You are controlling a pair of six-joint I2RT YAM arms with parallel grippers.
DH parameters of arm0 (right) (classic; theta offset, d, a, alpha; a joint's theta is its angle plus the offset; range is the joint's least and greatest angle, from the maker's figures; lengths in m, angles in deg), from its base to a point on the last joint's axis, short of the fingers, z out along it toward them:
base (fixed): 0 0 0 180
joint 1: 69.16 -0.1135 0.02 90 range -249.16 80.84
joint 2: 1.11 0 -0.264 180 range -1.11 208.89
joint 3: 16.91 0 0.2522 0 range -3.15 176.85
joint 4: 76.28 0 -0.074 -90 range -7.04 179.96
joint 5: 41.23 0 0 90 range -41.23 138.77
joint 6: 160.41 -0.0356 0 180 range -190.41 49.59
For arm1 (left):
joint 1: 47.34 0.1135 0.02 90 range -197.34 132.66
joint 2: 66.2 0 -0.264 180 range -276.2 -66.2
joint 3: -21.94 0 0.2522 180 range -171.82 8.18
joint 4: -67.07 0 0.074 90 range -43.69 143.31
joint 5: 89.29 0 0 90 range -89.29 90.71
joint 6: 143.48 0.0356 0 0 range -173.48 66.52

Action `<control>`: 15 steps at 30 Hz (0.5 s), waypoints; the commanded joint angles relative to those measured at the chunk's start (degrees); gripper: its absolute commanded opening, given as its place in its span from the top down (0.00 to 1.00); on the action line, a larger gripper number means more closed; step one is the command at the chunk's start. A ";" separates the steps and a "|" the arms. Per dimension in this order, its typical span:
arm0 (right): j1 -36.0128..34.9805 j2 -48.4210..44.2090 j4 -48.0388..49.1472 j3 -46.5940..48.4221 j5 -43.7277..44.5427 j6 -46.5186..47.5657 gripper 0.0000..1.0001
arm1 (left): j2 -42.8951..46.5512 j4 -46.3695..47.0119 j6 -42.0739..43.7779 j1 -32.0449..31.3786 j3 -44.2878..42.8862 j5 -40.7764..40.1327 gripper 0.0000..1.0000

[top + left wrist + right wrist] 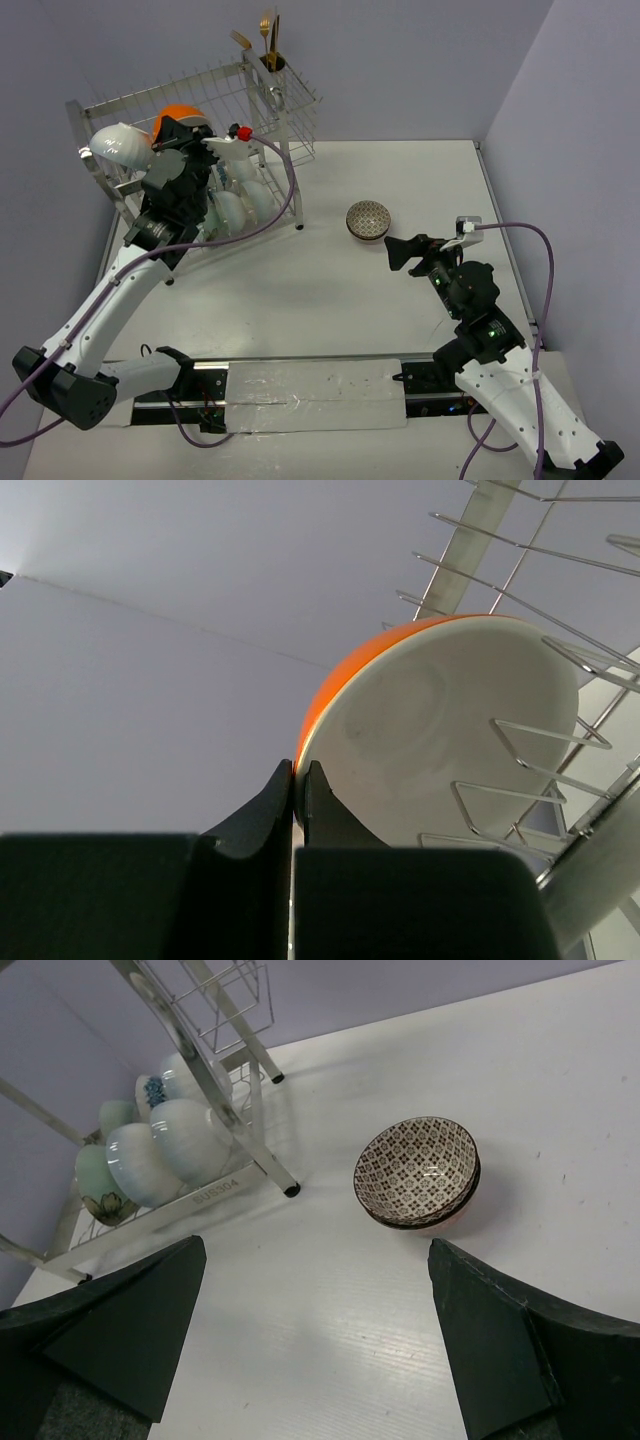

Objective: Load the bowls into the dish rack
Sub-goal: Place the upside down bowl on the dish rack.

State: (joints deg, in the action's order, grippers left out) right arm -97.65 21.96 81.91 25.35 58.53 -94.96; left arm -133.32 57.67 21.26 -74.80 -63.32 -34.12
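Note:
My left gripper (298, 772) is shut on the rim of the orange bowl (330, 695), which is white inside. The bowl stands on edge among the tines of the upper shelf of the dish rack (285, 110). From above, the left gripper (188, 135) sits at the rack's upper tier beside the orange bowl (178, 110). A white bowl (120, 145) rests at that tier's left end. Several pale bowls (150, 1155) stand in the lower tier. A brown-patterned bowl (417, 1168), apparently stacked on another, sits on the table (330, 290). My right gripper (316, 1250) hangs open just short of it.
Gold cutlery (268, 40) stands in the cup at the rack's back right corner. The rack's front leg (262, 1160) stands left of the patterned bowl (367, 220). The right gripper (402, 250) hovers near the table's right half. Purple walls close in the back and right.

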 commanded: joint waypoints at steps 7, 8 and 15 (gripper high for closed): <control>-0.25 0.92 2.96 -0.19 0.26 0.39 0.00 | 4.88 -1.11 -1.53 -0.92 3.91 -5.07 0.88; -0.25 0.92 2.96 -0.19 0.17 0.30 0.00 | 5.15 -1.72 -1.79 -1.19 4.09 -5.42 0.86; -0.25 1.36 3.31 -0.45 0.17 0.21 0.00 | 6.47 -3.83 -4.78 -2.95 5.58 -6.65 0.80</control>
State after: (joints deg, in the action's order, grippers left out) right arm -97.65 22.77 82.47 25.35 58.55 -94.96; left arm -128.97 56.56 18.64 -77.03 -58.47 -36.59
